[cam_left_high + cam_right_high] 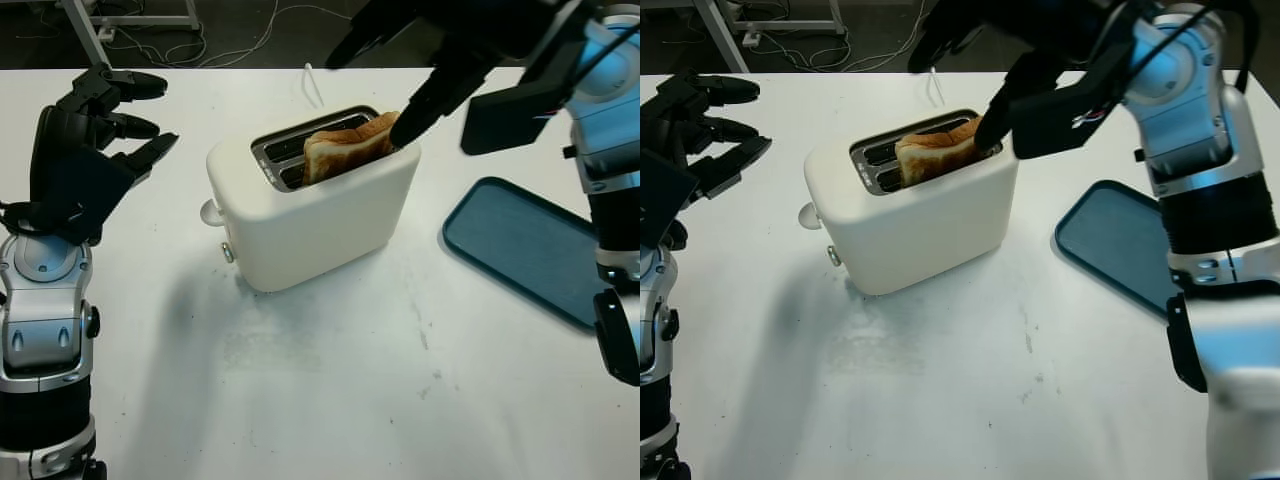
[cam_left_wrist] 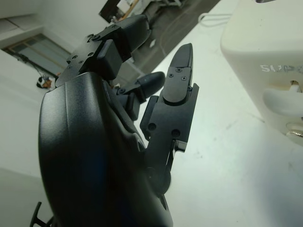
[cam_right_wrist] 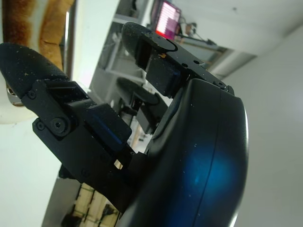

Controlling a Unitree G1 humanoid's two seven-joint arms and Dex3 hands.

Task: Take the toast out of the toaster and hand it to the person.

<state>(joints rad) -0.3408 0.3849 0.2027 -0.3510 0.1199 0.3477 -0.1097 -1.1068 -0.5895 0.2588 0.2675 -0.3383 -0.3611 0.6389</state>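
A cream toaster (image 1: 310,205) stands mid-table with a slice of toast (image 1: 345,143) sticking up from its near slot. My right hand (image 1: 400,60) hovers over the toaster's right end, open, one fingertip (image 1: 408,125) above the toast's right edge while the other fingers stay above the far side. The toast (image 3: 33,21) and that finger (image 3: 28,71) show close up in the right wrist view. My left hand (image 1: 95,135) is raised at the table's left, open and holding nothing, well apart from the toaster (image 2: 270,71).
A blue tray (image 1: 525,245) lies flat on the white table to the right of the toaster. The toaster's lever knob (image 1: 211,212) points left toward my left hand. Cables run over the dark floor beyond the table's far edge.
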